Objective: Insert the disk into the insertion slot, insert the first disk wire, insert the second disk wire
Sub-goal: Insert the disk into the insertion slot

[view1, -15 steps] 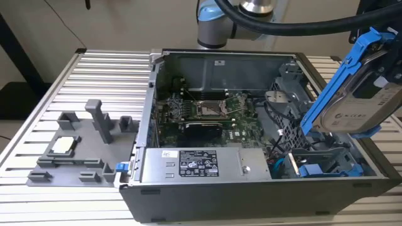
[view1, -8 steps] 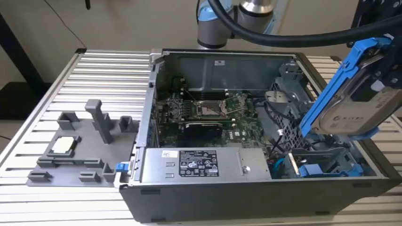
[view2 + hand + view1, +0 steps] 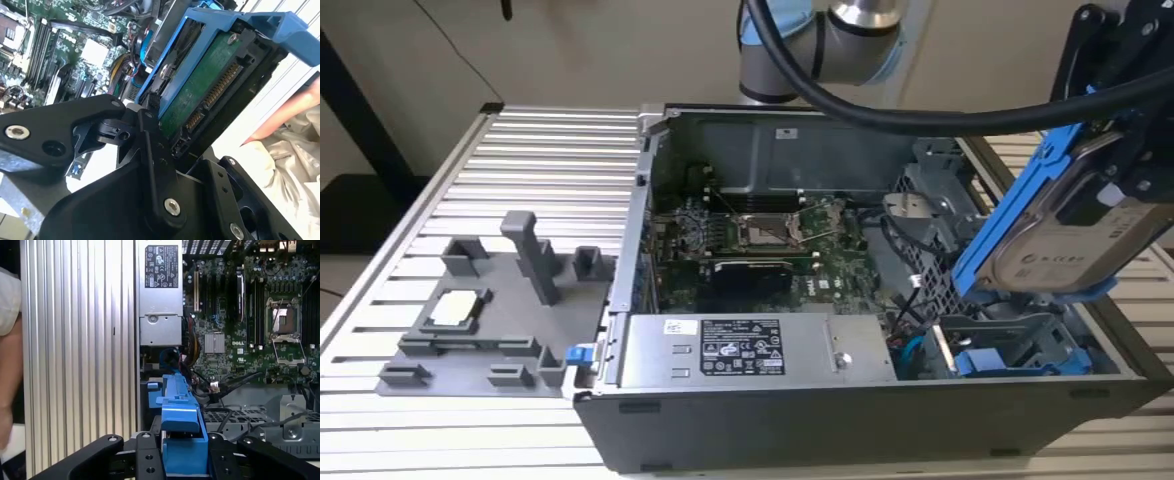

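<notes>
My gripper [image 3: 1131, 175] is shut on the disk [image 3: 1058, 238], a silver-grey drive in a bright blue carrier. It holds the disk tilted and nearly on edge in the air, over the open computer case at the exterior view's right. The insertion slot [image 3: 1003, 347], a grey bay with blue clips, lies just below the disk's lower end. In the second wrist view the disk [image 3: 199, 87] shows its green board and connector pins between the black fingers [image 3: 150, 131]. In the first wrist view the blue carrier [image 3: 180, 422] points toward the slot [image 3: 154, 391], beside loose wires [image 3: 216, 386].
The case holds a grey labelled power-supply box [image 3: 727, 350] and a green motherboard [image 3: 761, 240]. A perforated metal wall [image 3: 235, 416] borders the bay. A grey fixture [image 3: 487, 305] stands on the ribbed table [image 3: 534, 170]. A person's arm [image 3: 9, 370] is beside the table.
</notes>
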Controlling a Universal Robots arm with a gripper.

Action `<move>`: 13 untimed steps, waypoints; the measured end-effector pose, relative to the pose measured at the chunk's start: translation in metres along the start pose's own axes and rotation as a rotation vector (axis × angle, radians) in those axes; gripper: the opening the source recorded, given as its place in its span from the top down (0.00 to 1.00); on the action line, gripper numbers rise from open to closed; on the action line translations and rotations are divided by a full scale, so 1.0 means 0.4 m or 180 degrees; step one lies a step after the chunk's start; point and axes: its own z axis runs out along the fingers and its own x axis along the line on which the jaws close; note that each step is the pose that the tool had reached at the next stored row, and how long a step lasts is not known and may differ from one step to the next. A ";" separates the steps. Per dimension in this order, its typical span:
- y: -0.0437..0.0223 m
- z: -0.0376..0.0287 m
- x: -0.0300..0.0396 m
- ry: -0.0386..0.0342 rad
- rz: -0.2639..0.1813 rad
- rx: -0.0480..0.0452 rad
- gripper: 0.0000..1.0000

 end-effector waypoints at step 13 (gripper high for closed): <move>-0.004 0.027 0.000 -0.0040 -0.0001 0.0000 0.67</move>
